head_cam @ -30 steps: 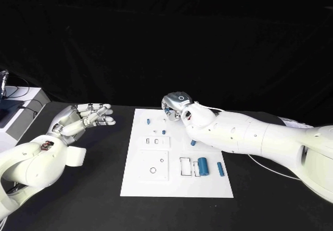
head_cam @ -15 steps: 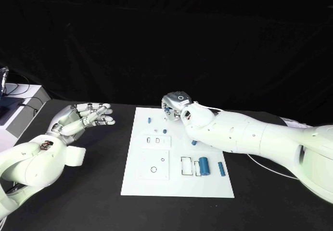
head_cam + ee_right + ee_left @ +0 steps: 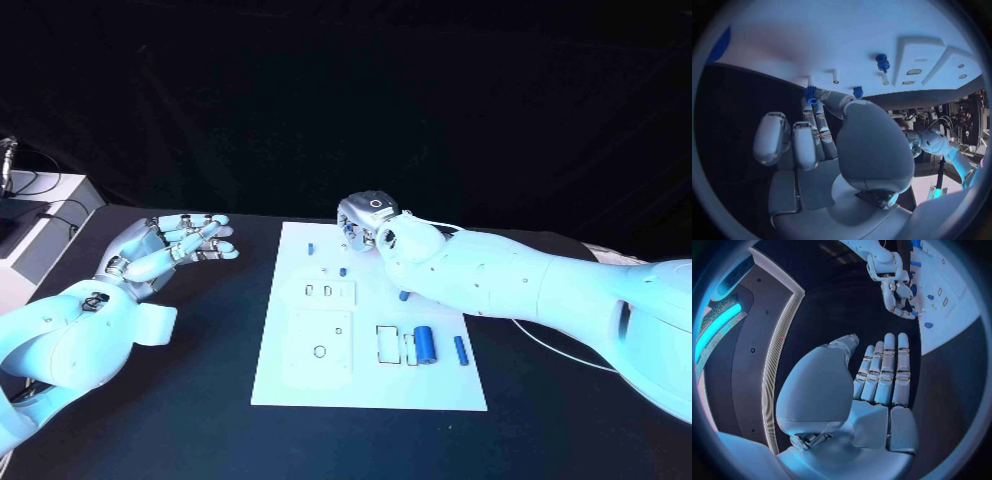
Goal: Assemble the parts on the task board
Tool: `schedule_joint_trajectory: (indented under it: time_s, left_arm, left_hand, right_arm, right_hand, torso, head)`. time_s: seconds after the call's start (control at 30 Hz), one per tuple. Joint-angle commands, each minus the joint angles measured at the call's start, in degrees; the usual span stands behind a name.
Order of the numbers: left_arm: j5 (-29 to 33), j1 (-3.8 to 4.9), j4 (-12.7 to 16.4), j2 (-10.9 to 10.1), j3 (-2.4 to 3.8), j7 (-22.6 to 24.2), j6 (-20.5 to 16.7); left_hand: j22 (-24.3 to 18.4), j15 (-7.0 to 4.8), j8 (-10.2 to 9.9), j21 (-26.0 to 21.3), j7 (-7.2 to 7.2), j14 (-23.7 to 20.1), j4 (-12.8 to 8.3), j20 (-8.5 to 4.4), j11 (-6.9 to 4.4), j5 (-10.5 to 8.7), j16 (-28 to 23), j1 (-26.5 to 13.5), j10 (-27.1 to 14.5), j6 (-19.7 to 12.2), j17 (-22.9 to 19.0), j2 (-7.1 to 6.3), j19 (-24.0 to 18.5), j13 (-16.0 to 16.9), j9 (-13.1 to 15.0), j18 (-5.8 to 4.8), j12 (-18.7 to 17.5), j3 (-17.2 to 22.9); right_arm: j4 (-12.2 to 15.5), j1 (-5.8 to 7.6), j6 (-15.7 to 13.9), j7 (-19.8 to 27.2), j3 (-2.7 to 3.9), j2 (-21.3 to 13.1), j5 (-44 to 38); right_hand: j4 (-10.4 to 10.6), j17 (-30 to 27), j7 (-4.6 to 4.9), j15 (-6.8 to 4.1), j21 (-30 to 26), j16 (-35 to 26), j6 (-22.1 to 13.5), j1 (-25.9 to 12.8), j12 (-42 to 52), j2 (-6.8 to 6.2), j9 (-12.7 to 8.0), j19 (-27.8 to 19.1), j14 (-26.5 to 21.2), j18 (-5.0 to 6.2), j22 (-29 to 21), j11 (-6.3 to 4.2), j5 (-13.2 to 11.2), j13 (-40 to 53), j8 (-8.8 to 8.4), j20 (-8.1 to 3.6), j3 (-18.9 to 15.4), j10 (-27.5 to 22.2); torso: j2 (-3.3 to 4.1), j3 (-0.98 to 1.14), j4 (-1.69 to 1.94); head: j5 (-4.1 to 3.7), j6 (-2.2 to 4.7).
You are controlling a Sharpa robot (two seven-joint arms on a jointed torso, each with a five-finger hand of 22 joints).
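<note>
The white task board [image 3: 296, 385] lies in the middle of the black table. My right hand [image 3: 369, 224] hovers over its far end and pinches a small blue part [image 3: 809, 93] between thumb and fingertips, just above the board [image 3: 786, 55]. A blue peg [image 3: 882, 61] stands in the board to the left of the fingers. A thick blue cylinder [image 3: 424, 343] and a thinner one [image 3: 460, 349] lie at the near right beside a rectangular slot. Small blue parts [image 3: 312, 248] sit near the far end. My left hand [image 3: 170, 244] is raised left of the board, fingers [image 3: 886, 370] spread, holding nothing.
A white box [image 3: 36, 215] with cables stands at the table's far left edge. Bare black table [image 3: 173, 420] surrounds the board on both sides. My right forearm [image 3: 505, 280] crosses above the board's right edge.
</note>
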Motion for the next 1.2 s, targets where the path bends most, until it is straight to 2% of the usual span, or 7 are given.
schedule_joint_trajectory:
  time_s: [0.03,0.2,0.37,0.8,0.97,1.1,1.2]
  left_arm:
    - [-0.2,0.02,0.1,0.1,0.06,0.3,1.0]
    - [-0.2,0.02,0.0,0.1,0.06,0.3,1.0]
    - [-0.2,0.02,-0.1,0.2,0.06,0.2,1.0]
    - [-0.2,0.02,-0.1,0.2,0.06,0.2,1.1]
    - [-0.2,0.02,-0.2,0.2,0.06,0.1,1.1]
    - [-0.2,0.02,-0.2,0.2,0.06,0.1,1.2]
    - [-0.2,0.02,-0.2,0.2,0.06,0.0,1.2]
  left_hand:
    - [0.1,0.0,-0.3,0.4,0.26,-0.5,0.0,0.14,0.18,-0.23,0.2,-0.1,-0.2,-0.1,0.1,-0.46,-0.3,-0.1,0.0,0.59,-0.3,0.4]
    - [0.1,0.0,-0.3,0.4,0.26,-0.5,0.0,0.14,0.18,-0.23,0.2,-0.1,-0.2,-0.1,0.1,-0.46,-0.3,-0.1,0.0,0.59,-0.3,0.4]
    - [0.1,0.0,-0.3,0.4,0.26,-0.5,0.0,0.14,0.18,-0.23,0.2,-0.1,-0.2,-0.1,0.1,-0.46,-0.3,-0.1,0.0,0.59,-0.3,0.4]
    - [0.1,0.02,-0.3,0.4,0.3,-0.6,-0.1,0.16,0.22,-0.24,0.2,-0.1,-0.4,-0.1,0.2,-0.45,-0.4,-0.1,-0.1,0.59,-0.2,0.5]
    - [0.1,0.02,-0.3,0.4,0.3,-0.6,-0.1,0.16,0.22,-0.24,0.2,-0.1,-0.4,-0.1,0.2,-0.45,-0.4,-0.1,-0.1,0.59,-0.2,0.5]
    - [0.1,0.02,-0.3,0.4,0.3,-0.6,-0.1,0.16,0.22,-0.24,0.2,-0.1,-0.4,-0.1,0.2,-0.45,-0.4,-0.1,-0.1,0.59,-0.2,0.5]
    - [0.1,0.05,-0.4,0.5,0.35,-0.6,-0.1,0.18,0.26,-0.26,0.2,-0.2,-0.5,-0.2,0.3,-0.48,-0.4,-0.1,-0.1,0.59,-0.2,0.5]
  right_arm:
    - [-0.2,-0.11,1.7,0.1,0.01,0.2,-0.8]
    - [-0.5,-0.3,2.0,0.0,-0.01,0.3,-0.8]
    - [-0.8,-0.42,2.1,-0.1,-0.03,0.4,-0.8]
    - [-1.1,-0.47,1.8,0.4,-0.05,0.6,-0.7]
    - [-1.4,-0.47,2.1,0.7,-0.06,0.7,-0.4]
    - [-1.5,-0.47,2.2,1.1,-0.07,0.6,0.0]
    - [-1.2,-0.47,1.8,1.3,-0.07,0.3,0.3]
  right_hand:
    - [-0.1,0.0,0.1,-0.37,0.3,0.2,0.2,0.5,0.1,-0.17,0.0,0.2,1.5,-0.87,-0.1,-2.27,0.1,0.7,0.31,0.04,0.1,2.7]
    - [-0.1,-0.1,0.1,-0.35,0.3,0.2,0.2,0.4,0.1,-0.21,0.1,0.2,1.5,-0.87,-0.1,-2.26,0.0,0.7,0.31,0.05,0.1,2.7]
    - [-0.1,-0.1,0.09,-0.35,0.3,0.2,0.2,0.4,0.1,-0.23,0.1,0.2,1.5,-0.86,-0.1,-2.26,-0.1,0.7,0.3,0.05,0.1,2.7]
    - [0.0,-0.4,0.16,-0.22,0.2,0.1,-0.4,0.0,-0.1,-0.47,0.2,-0.1,1.4,-0.81,-0.2,-2.1,-0.4,0.5,0.04,0.15,0.3,1.9]
    - [0.2,-1.0,0.34,0.16,-0.4,0.0,-2.3,-0.9,-0.2,-1.23,0.3,-0.7,1.2,-0.63,-0.9,-1.6,-0.5,-0.2,-0.91,0.49,0.6,-0.8]
    - [0.5,-3.0,0.38,0.72,-3.5,-0.8,-4.3,-2.0,-0.2,-2.54,0.3,-2.4,0.6,0.19,-5.0,-0.96,-0.6,-0.6,-1.9,1.0,0.3,-5.3]
    - [0.5,-4.0,0.2,1.16,-5.1,-1.2,-5.4,-1.8,-0.1,-2.87,0.5,-3.1,0.4,0.55,-6.9,-0.43,-0.7,-0.6,-2.48,1.44,-1.1,-9.3]
  torso:
    - [0.1,-0.14,0.04]
    - [0.15,-0.13,0.1]
    - [0.2,-0.25,0.14]
    - [0.27,-0.37,0.24]
    - [0.33,-0.4,0.25]
    - [0.34,-0.44,0.23]
    - [0.36,-0.46,0.26]
  head:
    - [0.04,-0.08]
    - [0.02,-0.08]
    - [0.0,-0.09]
    - [-0.1,-0.06]
    - [-0.16,-0.04]
    - [-0.16,-0.06]
    - [-0.19,-0.07]
